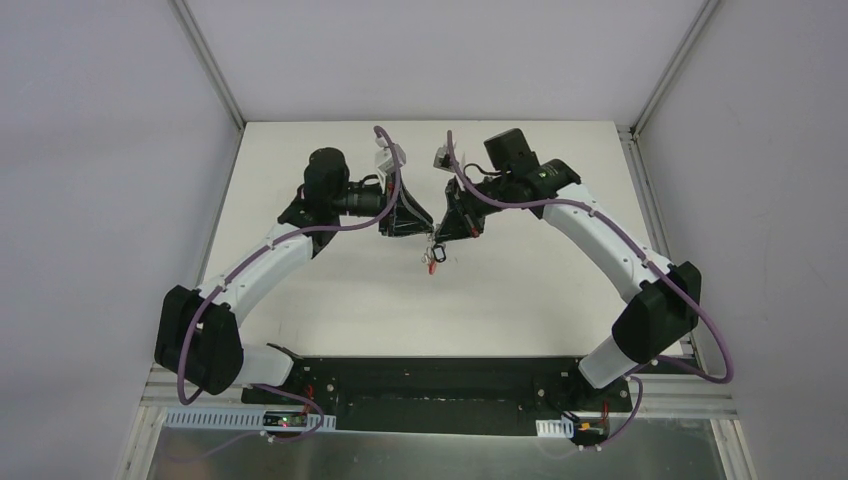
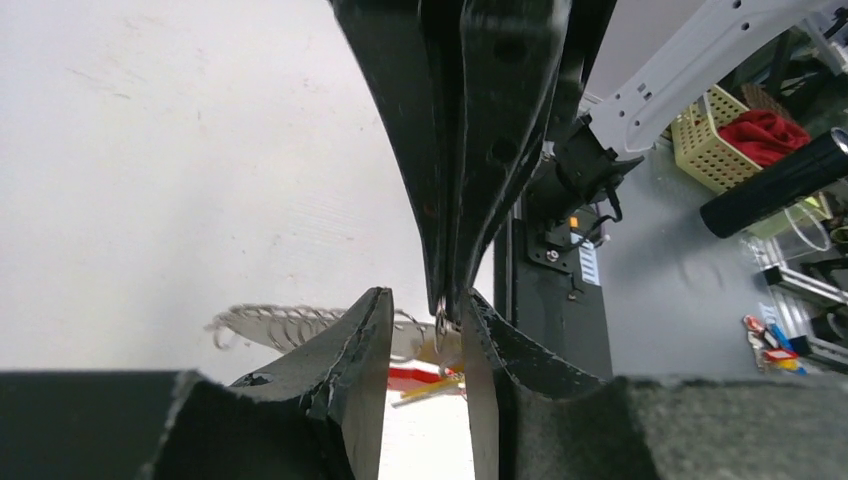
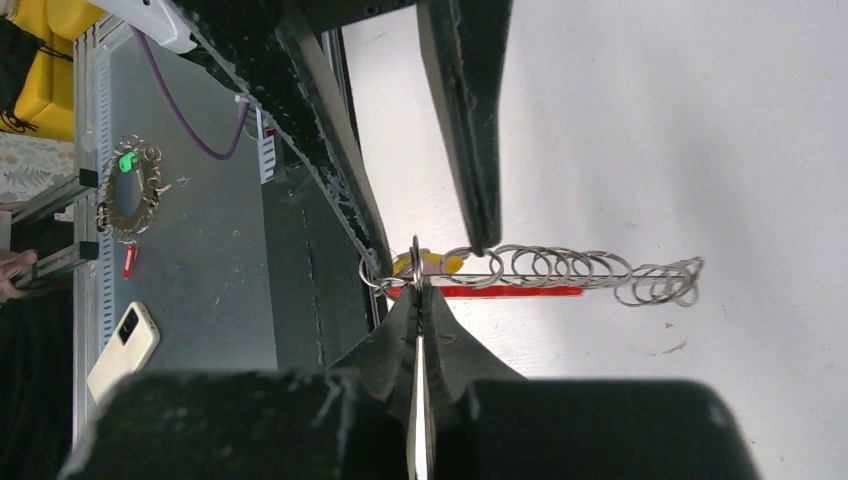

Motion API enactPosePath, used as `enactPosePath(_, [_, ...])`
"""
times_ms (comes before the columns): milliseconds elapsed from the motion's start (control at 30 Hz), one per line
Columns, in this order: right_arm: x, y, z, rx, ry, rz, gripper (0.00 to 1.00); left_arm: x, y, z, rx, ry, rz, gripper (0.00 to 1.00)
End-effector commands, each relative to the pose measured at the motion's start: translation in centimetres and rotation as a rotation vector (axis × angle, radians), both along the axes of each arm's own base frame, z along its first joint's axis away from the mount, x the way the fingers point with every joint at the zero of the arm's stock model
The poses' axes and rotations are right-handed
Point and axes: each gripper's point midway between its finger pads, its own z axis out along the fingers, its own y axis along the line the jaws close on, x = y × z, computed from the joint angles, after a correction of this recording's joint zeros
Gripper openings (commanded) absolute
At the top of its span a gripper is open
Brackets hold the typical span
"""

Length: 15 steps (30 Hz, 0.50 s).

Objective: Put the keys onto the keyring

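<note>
White tabletop, grey walls around. Arms meet over middle. There right claw pressed together, pinching end wire loop of keyring. Beside it left claw spread, fingers either side of loop row, right claw's tip between them. Keyring's red band along loops, orange tag near pinch.

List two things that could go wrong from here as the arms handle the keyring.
1. The right gripper pinches just one thin wire loop of the keyring at its fingertips; the rest trails sideways, so the loop may slip out.
2. The left gripper stands open right beside those fingertips; closing could bump them or miss the wire.
</note>
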Motion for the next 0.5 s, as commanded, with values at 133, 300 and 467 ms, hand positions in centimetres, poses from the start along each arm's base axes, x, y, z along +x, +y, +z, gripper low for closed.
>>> enactPosePath(133, [-0.2,0.2,0.7,-0.042,-0.050,0.023,0.00,-0.9,1.4,-0.7,0.189,-0.198,-0.066,0.37])
enactPosePath(300, [-0.3,0.6,0.4,-0.045,-0.034,0.036,0.00,-1.4,1.0,-0.8,0.187,-0.222,-0.096,0.36])
enactPosePath(467, [-0.3,0.9,0.3,-0.039,-0.018,0.047,0.00,-1.6,0.5,-0.7,0.178,-0.243,-0.111,0.34])
